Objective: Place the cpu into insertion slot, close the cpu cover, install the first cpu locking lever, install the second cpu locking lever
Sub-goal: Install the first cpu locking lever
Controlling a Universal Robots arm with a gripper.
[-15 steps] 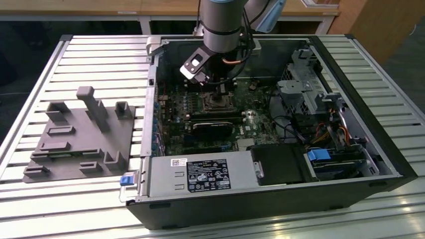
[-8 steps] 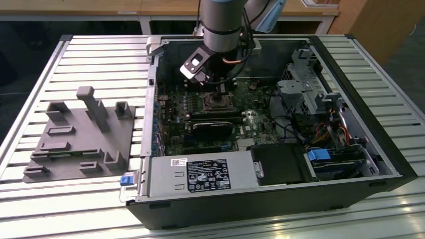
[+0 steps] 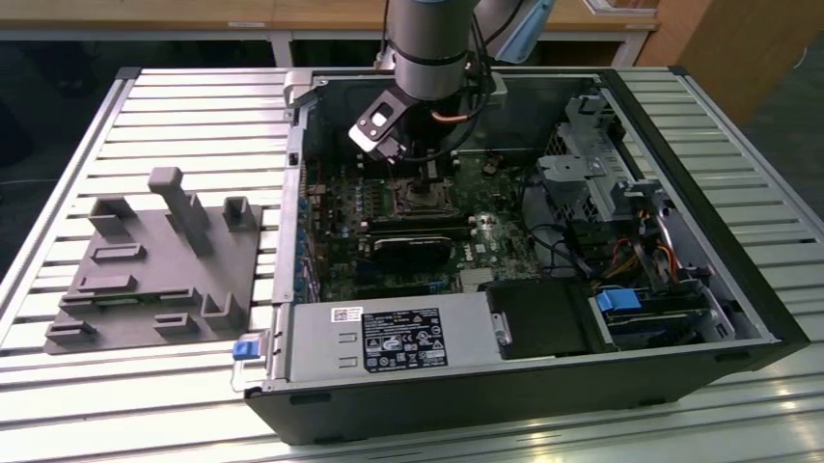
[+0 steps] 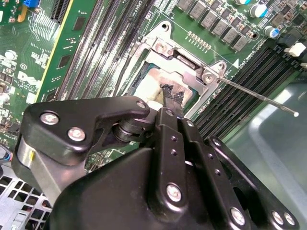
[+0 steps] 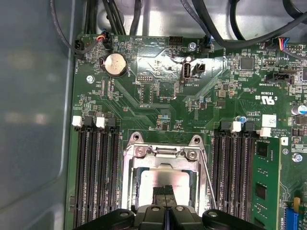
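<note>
In the exterior view, going from its left: a grey rack (image 3: 154, 260) sits on the desk (image 3: 193, 96), well apart from the work. Next is the open PC box (image 3: 515, 405), w/ the green board (image 3: 335, 207) lying flat inside. The arm (image 3: 431, 48) reaches straight down into the box, over the slot (image 3: 423, 198) near the board's middle.

The slot is not empty. The chip (image 5: 158, 178) lies flat in it, shiny face up. The cover (image 5: 163, 152) looks folded down around the chip, so the face shows thru the hole.

The fingers (image 4: 171, 98) are pressed together, tip to tip, w/ nothing held. The tips are right on top of the chip, touching it or just above; can't tell which.

One thin lever (image 4: 259, 98) runs out from the cover's corner, just beside the fingers. Its long rod slants away over the long memory slots (image 4: 230, 112), & its far end looks free, not hooked down.
</note>
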